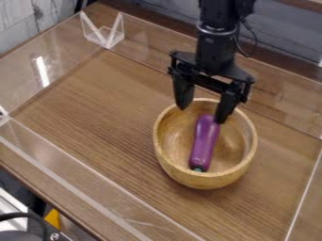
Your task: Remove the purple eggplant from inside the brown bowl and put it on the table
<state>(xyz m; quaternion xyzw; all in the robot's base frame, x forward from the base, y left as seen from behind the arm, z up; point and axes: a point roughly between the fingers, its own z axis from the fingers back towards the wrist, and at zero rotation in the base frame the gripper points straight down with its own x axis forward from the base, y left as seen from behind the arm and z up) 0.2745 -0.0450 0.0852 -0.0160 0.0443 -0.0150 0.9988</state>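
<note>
The gripper (206, 101) hung with its jaws spread wide and empty, pointing straight down over the far rim of the brown bowl (170, 155). The purple eggplant (204, 141) lay inside the bowl, its long axis running from the far side toward the camera (stem end nearest the camera, as far as I could tell). It sat just below and in front of the fingertips, not yet touched; the table (101, 104) waited beside it.

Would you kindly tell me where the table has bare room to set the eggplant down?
The wide wood stretch of the table left of the brown bowl, out to the clear acrylic walls, is bare. It is crowded at the bowl, where the open gripper hangs over the purple eggplant.
</note>
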